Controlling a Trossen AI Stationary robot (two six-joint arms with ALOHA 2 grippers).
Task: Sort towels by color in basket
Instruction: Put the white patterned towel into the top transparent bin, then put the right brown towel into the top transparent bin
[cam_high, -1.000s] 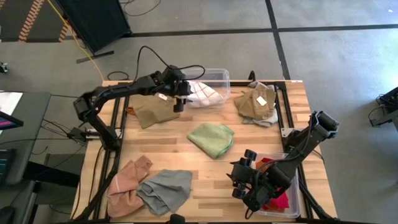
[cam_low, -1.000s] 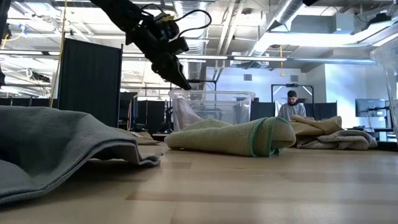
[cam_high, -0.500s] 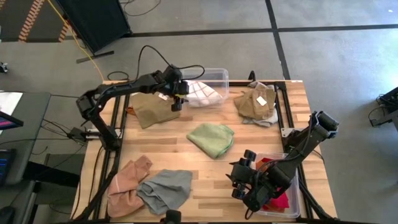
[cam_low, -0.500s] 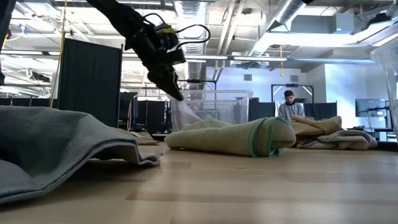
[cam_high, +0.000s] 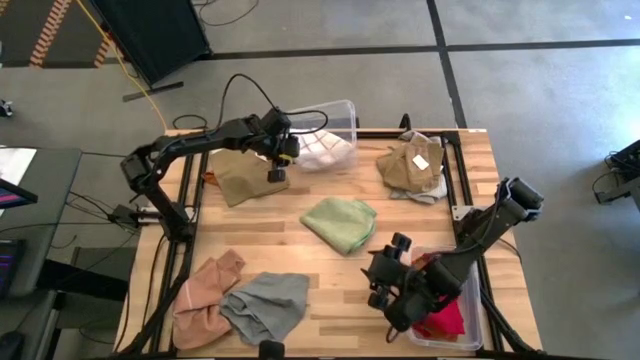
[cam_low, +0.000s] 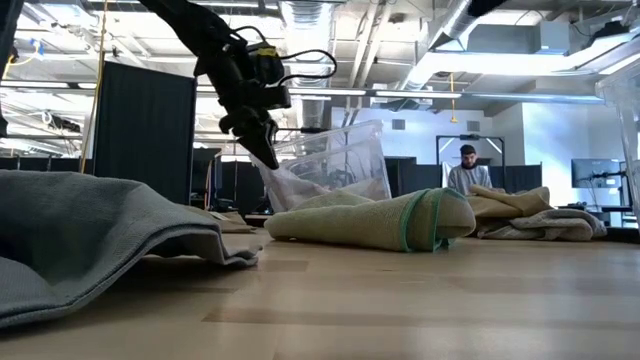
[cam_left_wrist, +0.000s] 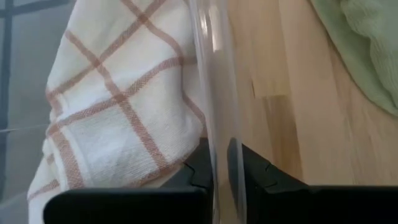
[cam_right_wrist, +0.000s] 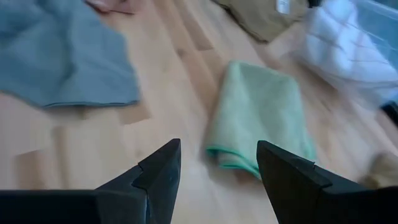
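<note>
A clear plastic basket (cam_high: 330, 125) stands tilted at the table's far middle, with a white checked towel (cam_left_wrist: 118, 106) inside. My left gripper (cam_high: 277, 165) is shut on the basket's near wall. Loose towels lie on the table: light green (cam_high: 340, 222) in the middle, olive-tan (cam_high: 240, 178) at the far left, a tan pile with a white tag (cam_high: 412, 165) at the far right, pink-rust (cam_high: 205, 290) and grey (cam_high: 265, 305) at the near left. My right gripper (cam_right_wrist: 217, 149) hangs open over the near right, holding nothing. My left gripper pinches the basket's clear near wall (cam_left_wrist: 214, 124) at its rim, one finger inside against the checked towel and one outside. The fingers slant down from the table's left side. The basket sits tipped in the hold, as the low view shows (cam_low: 335, 160).
A second clear bin (cam_high: 470, 310) with red towels stands at the near right edge, just beside my right arm. Bare wood lies between the green towel and the grey one. A person sits far behind the table in the low view.
My left gripper has sunk and tipped downward toward the basket's near wall, then shut on its rim. The basket, level before, is now tilted and drawn a little toward the table's left.
</note>
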